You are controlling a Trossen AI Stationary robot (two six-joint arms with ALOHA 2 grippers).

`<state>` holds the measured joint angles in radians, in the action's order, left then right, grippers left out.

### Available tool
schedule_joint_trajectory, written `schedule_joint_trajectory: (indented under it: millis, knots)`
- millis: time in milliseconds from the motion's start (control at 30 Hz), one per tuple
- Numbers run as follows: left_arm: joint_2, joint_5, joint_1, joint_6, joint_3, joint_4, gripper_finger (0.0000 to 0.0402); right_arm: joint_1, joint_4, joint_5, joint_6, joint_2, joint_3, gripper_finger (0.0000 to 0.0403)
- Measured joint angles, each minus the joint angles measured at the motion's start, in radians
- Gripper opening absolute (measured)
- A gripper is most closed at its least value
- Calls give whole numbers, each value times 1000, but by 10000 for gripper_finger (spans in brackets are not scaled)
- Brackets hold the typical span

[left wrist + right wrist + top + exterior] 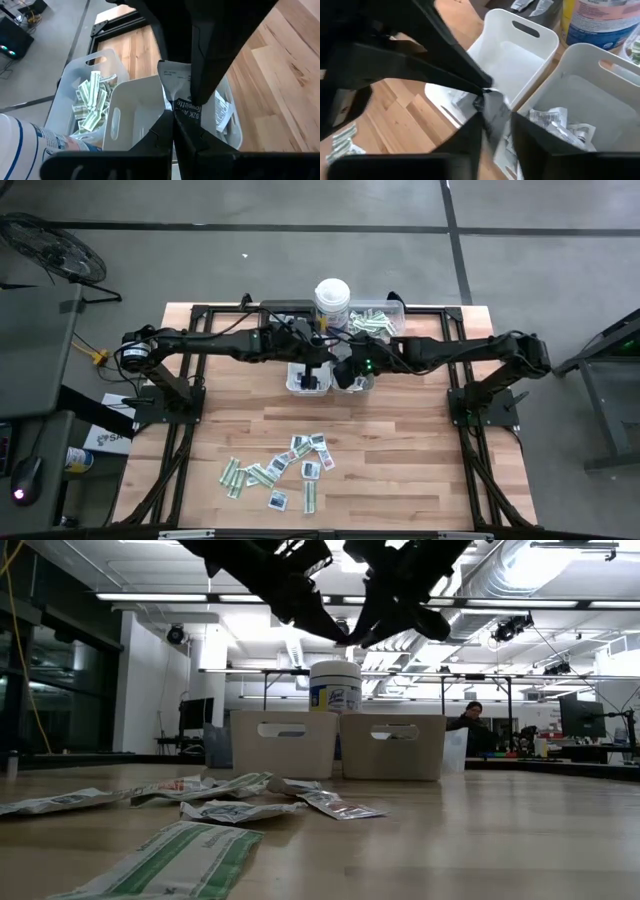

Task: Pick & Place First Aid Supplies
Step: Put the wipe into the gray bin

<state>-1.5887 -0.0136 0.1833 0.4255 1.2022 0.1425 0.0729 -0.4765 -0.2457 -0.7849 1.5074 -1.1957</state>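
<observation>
Both arms meet over two white bins (308, 377) (352, 377) at the table's far middle. My left gripper (173, 116) is shut on a white sachet (176, 87) with dark print. My right gripper (496, 131) comes from the other side. Its fingers stand on either side of the same sachet (492, 112) with a gap between them; I cannot tell whether they touch it. More sachets and green-and-white strips (280, 470) lie flat on the near part of the table. My left gripper pinches the sachet's edge nearest to it (175, 106) between its two fingertips. The fingers come slanting down from the table's left. The sachet sticks out beyond the fingertips, lifted clear above the bins.
A tall white canister (332, 302) stands behind the bins. A clear tray (375, 320) with green strips is beside it at the far right. One bin holds several sachets (560, 125); the other (520, 55) holds some too, at its near end. Black frame rails (470, 405) flank the table.
</observation>
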Motion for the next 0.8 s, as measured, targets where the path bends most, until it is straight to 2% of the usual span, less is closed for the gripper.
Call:
schedule_joint_trajectory:
  millis: [100, 167, 267, 367, 667, 800]
  knots:
    - [0, 1, 0, 0, 0, -1, 0, 7, 3, 22, 1, 0, 0, 29]
    - [0, 1, 0, 0, 0, 2, 1, 7, 3, 24, 10, 0, 0, 11]
    - [0, 3, 0, 3, 0, 5, 4, 13, -7, 28, 1, 0, 0, 8]
    - [0, -2, 0, 68, 0, 37, 20, 24, -65, 37, -4, 0, 0, 5]
    - [103, 19, 66, 75, 0, 218, 129, 67, -221, 39, -16, 0, 0, 2]
    - [189, 26, 97, 91, -2, 354, 145, 102, -276, 57, 20, 0, 0, 1]
